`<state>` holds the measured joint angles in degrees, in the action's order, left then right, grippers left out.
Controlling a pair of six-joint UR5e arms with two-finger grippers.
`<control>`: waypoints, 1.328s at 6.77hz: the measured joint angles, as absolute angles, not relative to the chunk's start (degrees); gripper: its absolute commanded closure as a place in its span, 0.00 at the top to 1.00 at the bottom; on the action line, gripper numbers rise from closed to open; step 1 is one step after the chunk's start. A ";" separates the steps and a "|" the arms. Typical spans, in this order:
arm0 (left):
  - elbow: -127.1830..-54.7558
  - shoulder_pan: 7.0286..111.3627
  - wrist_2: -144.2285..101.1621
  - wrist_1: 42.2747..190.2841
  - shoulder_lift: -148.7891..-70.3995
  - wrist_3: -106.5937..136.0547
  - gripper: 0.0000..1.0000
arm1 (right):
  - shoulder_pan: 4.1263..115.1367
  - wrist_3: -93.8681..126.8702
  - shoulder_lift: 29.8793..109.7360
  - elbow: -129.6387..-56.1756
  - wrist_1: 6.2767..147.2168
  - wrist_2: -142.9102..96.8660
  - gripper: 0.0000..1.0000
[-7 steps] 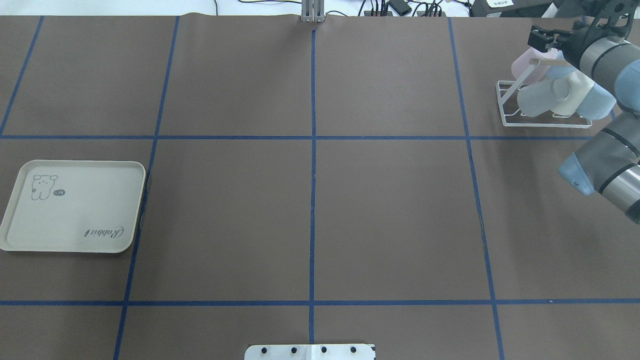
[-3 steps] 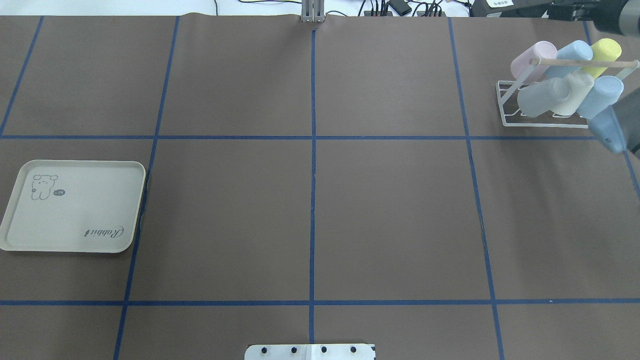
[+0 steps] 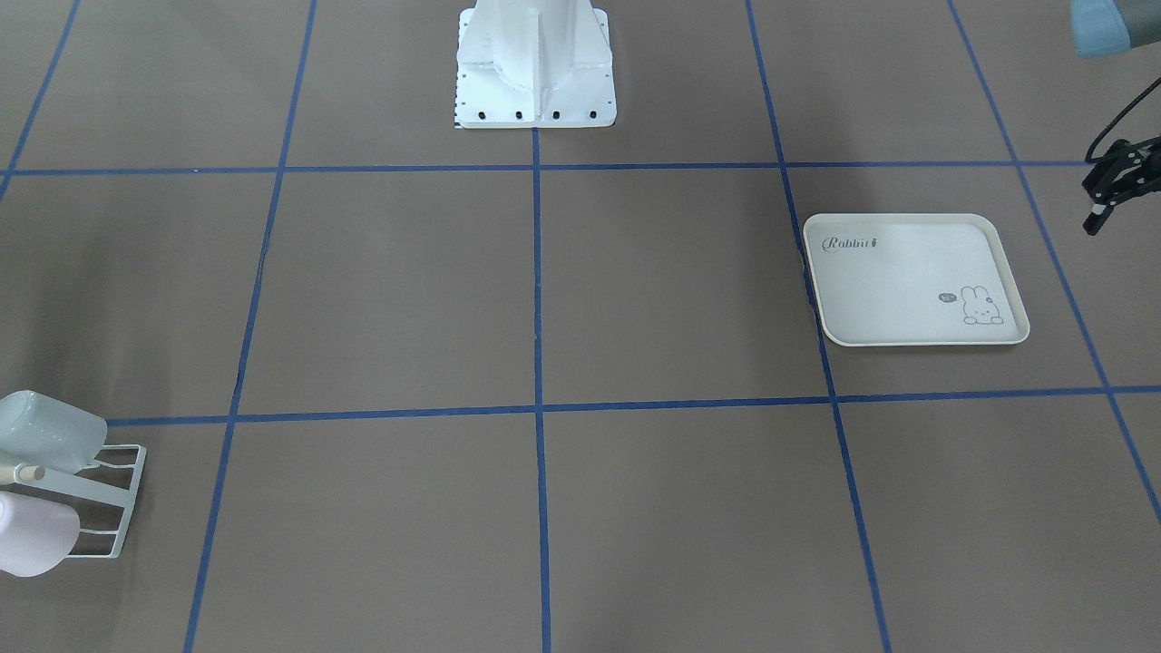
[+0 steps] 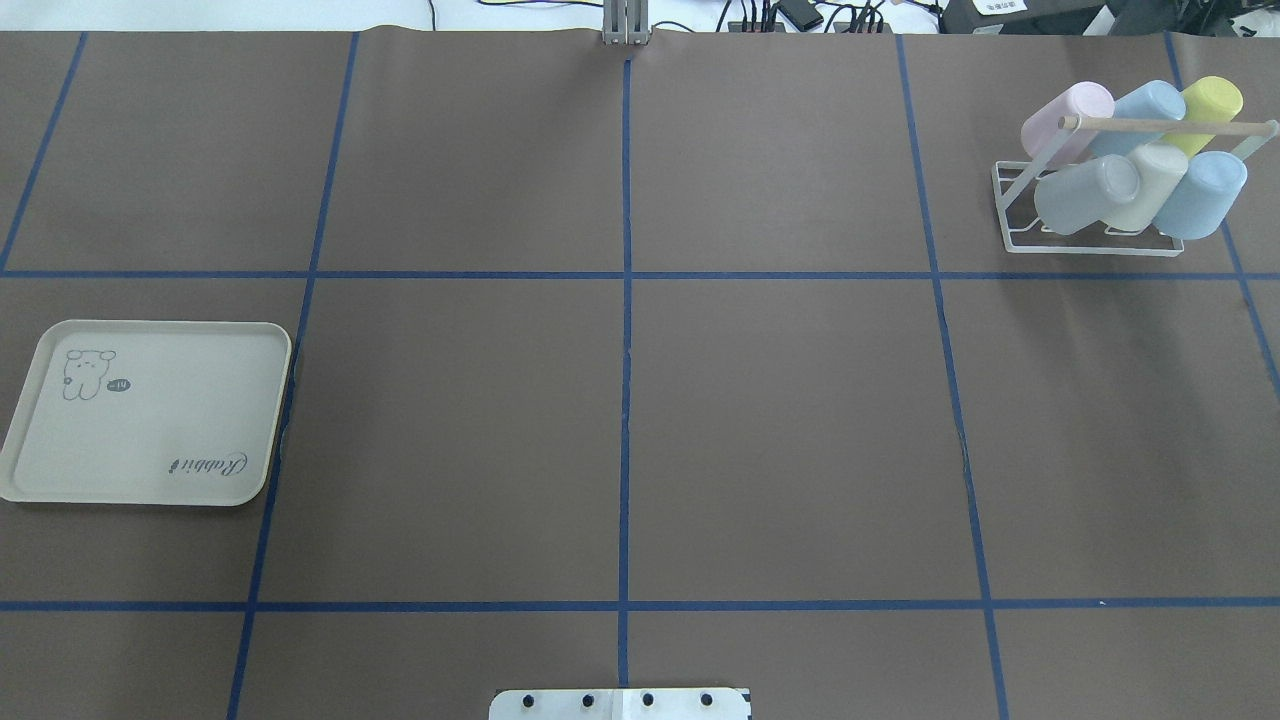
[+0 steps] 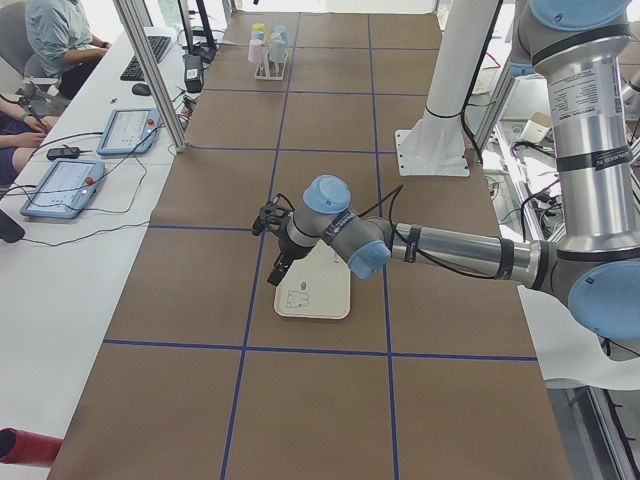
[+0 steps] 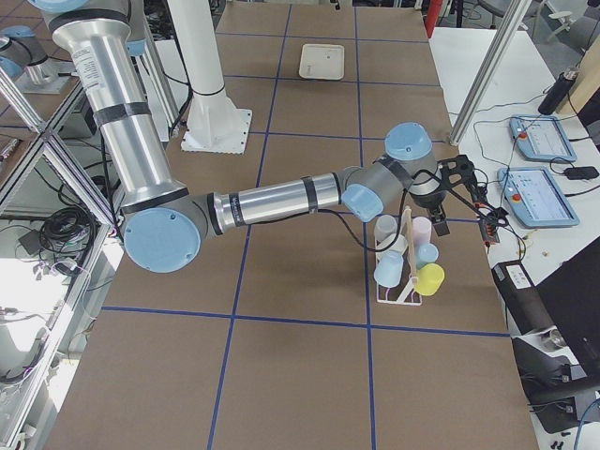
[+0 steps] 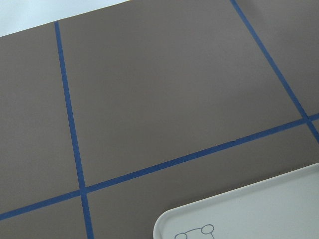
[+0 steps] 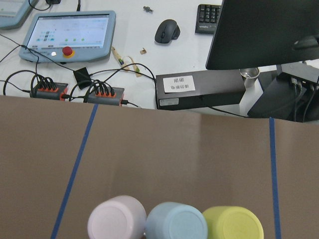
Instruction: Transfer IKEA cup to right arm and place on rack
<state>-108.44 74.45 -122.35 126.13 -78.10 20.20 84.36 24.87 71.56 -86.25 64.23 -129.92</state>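
At the bench's [image 4: 780, 430] far right corner, the right gripper [image 6: 459, 176] hangs above the far side of the rack [image 4: 1090, 252]. It shows only in the side view, so I cannot tell whether it is released or clenched. A second ago the right arm [image 6: 281, 199] lay across the rack in the overhead view and hid part of it; now it has left that view and every cup is uncovered. I read that as the placing done and the arm drawing off.

The rack holds six cups, all tipped on the prongs:
- **Back row:** a pink cup [image 4: 1068, 115], a blue cup [image 4: 1140, 105] and a yellow cup [image 4: 1212, 105], by the wooden dowel [image 4: 1170, 127].
- **Front row:** a pale grey cup [image 4: 1085, 195], a cream cup [image 4: 1145, 185] and a second blue cup [image 4: 1203, 192].

Which one went on last I cannot tell. Well apart, the left gripper [image 3: 1114, 186] hovers near the tray [image 4: 150, 440] — its state is also unclear — and the tray carries only its rabbit print.
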 measured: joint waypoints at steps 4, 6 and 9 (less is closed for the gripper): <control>-110.43 78.58 -122.32 117.68 -78.12 8.99 1.00 | 85.81 -5.23 72.19 -92.35 102.73 -129.21 1.00; -110.92 80.06 -122.36 113.64 -77.48 3.37 1.00 | 85.39 -13.01 73.67 -93.52 110.35 -123.47 1.00; -109.64 80.80 -123.19 111.66 -76.56 -0.09 1.00 | 85.09 -13.86 80.61 -92.81 101.43 -123.73 1.00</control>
